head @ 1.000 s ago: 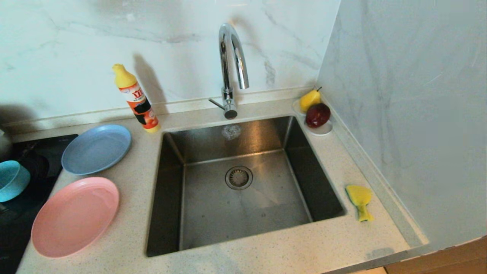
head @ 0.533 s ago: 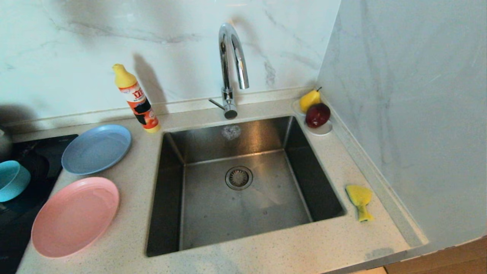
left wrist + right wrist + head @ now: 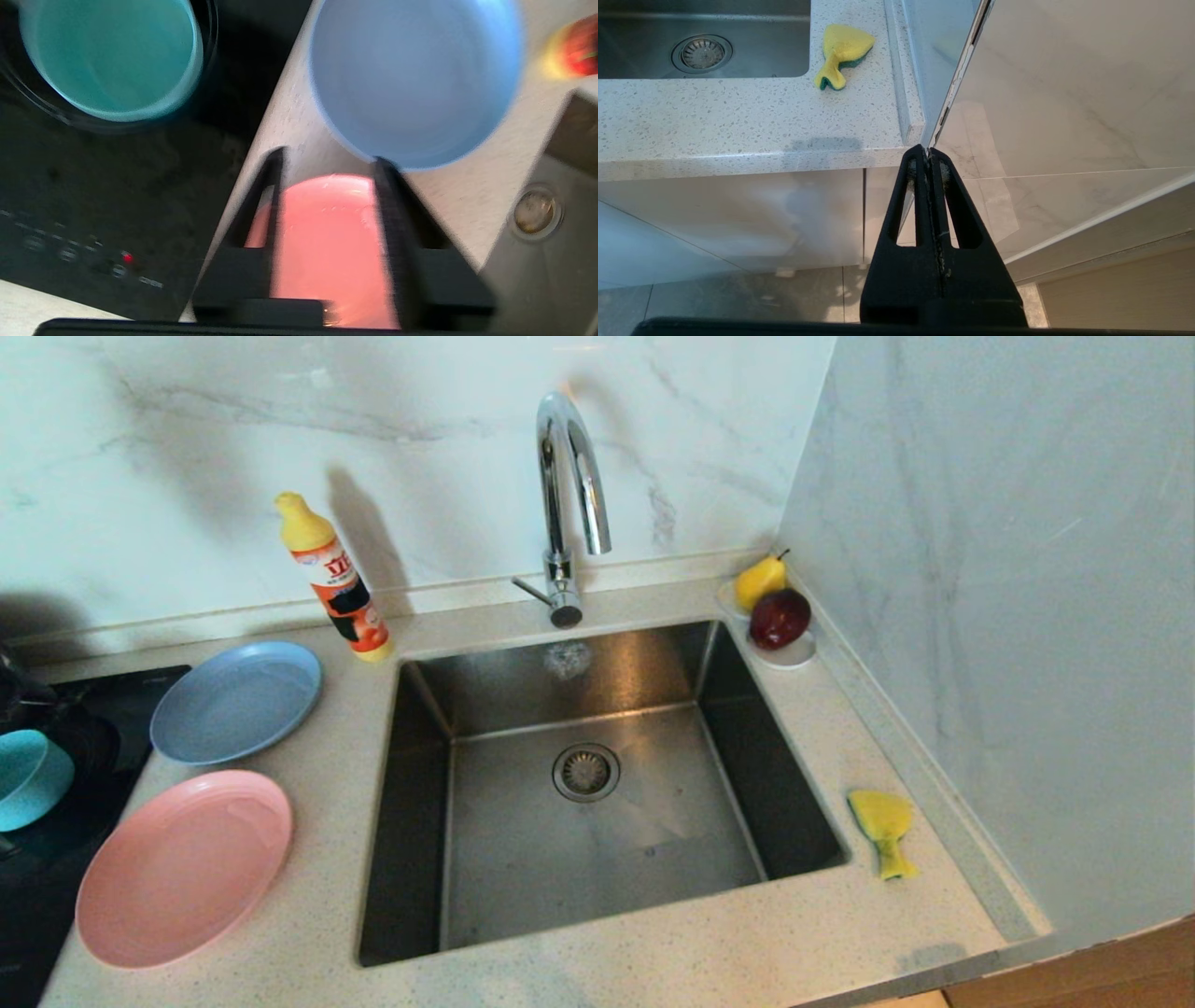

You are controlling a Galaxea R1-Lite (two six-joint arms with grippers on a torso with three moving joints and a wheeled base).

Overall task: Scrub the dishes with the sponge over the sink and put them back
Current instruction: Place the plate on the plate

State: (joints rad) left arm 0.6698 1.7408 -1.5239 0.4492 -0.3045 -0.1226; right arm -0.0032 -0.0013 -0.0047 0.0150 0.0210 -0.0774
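- At the far left, the teal bowl [image 3: 31, 777] is seen on the black hob [image 3: 56, 859]; a dark shape [image 3: 14, 686] is seen at that edge in the head view, and what it is cannot be told.
- The left gripper [image 3: 329, 161] is held above the counter [image 3: 653, 952] with its fingers [image 3: 275, 186] parted and nothing between them; the pink plate [image 3: 327, 242] is framed below them, the blue plate [image 3: 416, 79] just beyond the tips.
- In the head view the blue plate [image 3: 237, 701] is set on the counter left of the sink [image 3: 597, 784], with the pink plate [image 3: 184, 868] in front of it, near but not touching.
- A yellow-capped bottle [image 3: 334, 579] is stood upright by the sink's back left corner.
- The sink is seen empty, the drain [image 3: 585, 772] at its centre and the tap [image 3: 569, 504] arched over its back edge.
- A pear [image 3: 761, 581] and a red apple [image 3: 780, 618] are kept on a white saucer [image 3: 794, 656] at the back right corner.
- The sponge [image 3: 883, 831] is laid, bent, on the counter right of the sink, near the wall.
- The right gripper [image 3: 929, 161] is held up, just past the counter's front edge, its fingers pressed together on nothing.
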